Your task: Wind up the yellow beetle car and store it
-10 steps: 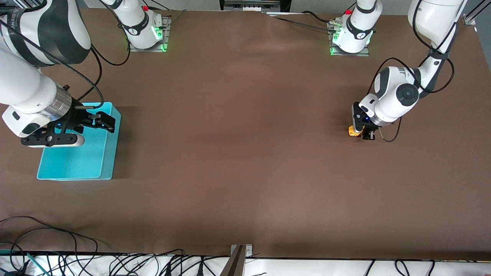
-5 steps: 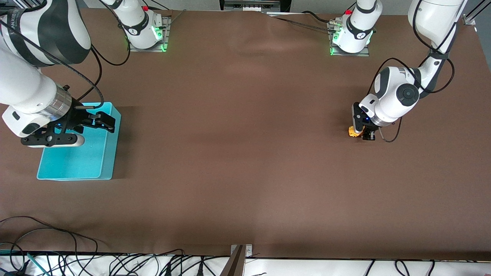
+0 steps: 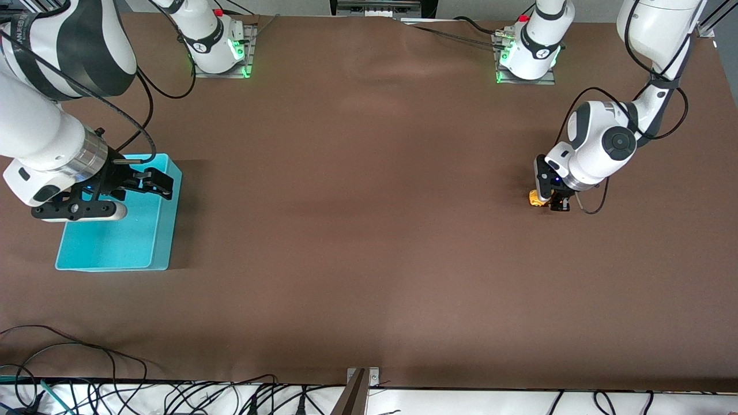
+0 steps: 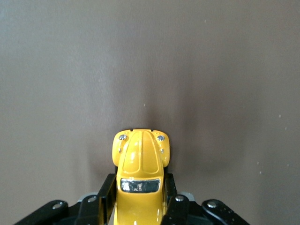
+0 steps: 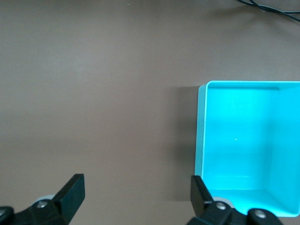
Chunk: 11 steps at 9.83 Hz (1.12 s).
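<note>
Left wrist view: the yellow beetle car (image 4: 140,173) is seen clamped in the left gripper (image 4: 139,206) on the counter (image 4: 211,70) toward the left arm's end, where wheels are best kept pressed down while drawn backward, the right gripper (image 3: 124,190) being held spread over the blue bin (image 3: 115,242).

One yellow beetle car (image 3: 536,199), one turquoise bin (image 3: 115,245), two tools and two robot arms on one brown table (image 3: 369,230)

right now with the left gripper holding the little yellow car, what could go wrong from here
1. The left gripper clamps only the rear of the yellow beetle car; its nose sticks out free, so it might pivot or slip while dragged on the table to wind it.
2. The blue bin sits at the right arm's end of the table, so the carry is long and the small car could drop.
3. The open right gripper hangs over the bin and may block the drop.
</note>
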Each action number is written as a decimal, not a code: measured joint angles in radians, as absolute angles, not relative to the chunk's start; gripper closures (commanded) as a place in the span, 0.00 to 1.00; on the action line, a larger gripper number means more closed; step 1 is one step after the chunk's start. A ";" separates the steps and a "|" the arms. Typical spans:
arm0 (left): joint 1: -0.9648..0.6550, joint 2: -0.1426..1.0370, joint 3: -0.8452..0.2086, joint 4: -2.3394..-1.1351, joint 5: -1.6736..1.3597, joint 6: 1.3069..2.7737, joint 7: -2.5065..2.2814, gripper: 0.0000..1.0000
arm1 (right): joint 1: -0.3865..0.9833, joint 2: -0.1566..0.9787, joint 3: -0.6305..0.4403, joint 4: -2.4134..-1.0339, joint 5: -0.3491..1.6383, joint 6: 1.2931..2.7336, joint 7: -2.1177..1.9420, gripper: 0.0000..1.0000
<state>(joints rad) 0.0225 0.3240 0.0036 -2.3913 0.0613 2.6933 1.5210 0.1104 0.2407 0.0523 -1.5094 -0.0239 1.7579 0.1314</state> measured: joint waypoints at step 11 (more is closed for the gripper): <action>0.170 0.375 0.147 -2.322 0.061 2.708 1.841 1.00 | 0.110 0.241 0.052 -1.509 -0.024 1.742 0.131 0.00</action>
<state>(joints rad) 0.1697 0.3754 0.1465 -2.3225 0.0613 2.7079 1.8408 0.1101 0.2407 0.0520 -1.5094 -0.0239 1.7422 0.1315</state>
